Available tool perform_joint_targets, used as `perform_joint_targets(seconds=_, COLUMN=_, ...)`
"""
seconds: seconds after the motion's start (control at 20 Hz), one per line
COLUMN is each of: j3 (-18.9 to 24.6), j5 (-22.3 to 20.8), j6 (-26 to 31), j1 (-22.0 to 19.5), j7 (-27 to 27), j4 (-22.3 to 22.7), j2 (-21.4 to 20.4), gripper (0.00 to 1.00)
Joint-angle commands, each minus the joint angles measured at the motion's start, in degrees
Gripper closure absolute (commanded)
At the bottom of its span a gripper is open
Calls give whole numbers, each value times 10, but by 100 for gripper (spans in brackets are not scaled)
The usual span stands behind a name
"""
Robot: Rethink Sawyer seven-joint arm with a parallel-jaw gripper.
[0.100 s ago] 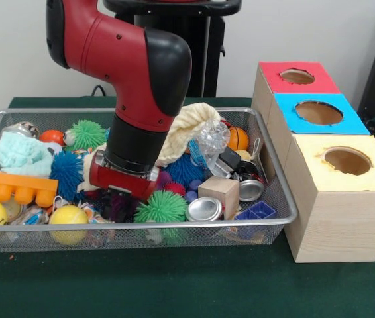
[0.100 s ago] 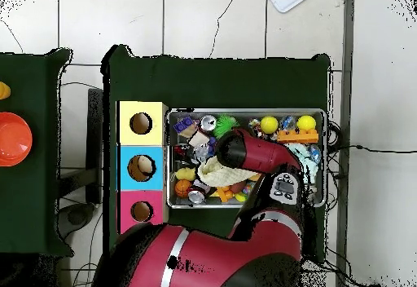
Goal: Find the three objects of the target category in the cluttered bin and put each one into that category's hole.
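A wire mesh bin is packed with toys. My gripper is sunk into the clutter left of centre, dark and mostly hidden between a blue spiky ball and a green spiky ball. A cream knit cloth drapes against the arm. Around it lie a wooden cube, silver cans, an orange ball, yellow balls and a clear plastic bottle. In the overhead view the arm covers the gripper.
Right of the bin stands a row of wooden boxes with round holes: red top, blue top, yellow top. An orange toy block and a teal cloth fill the bin's left end.
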Motion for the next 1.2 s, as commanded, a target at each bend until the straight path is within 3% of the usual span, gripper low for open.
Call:
perform_joint_targets(seconds=0.05, j3=72, j5=-36, j6=4, j1=-26, j7=38, j4=7, j2=4, gripper=0)
perform_joint_targets(seconds=0.75, j3=59, j5=-41, j6=8, j1=-17, j7=47, j4=-5, j2=16, gripper=0)
perform_joint_targets(seconds=1.2, j3=60, j5=-45, j6=-8, j1=-30, j7=40, j4=-41, j2=62, gripper=0)
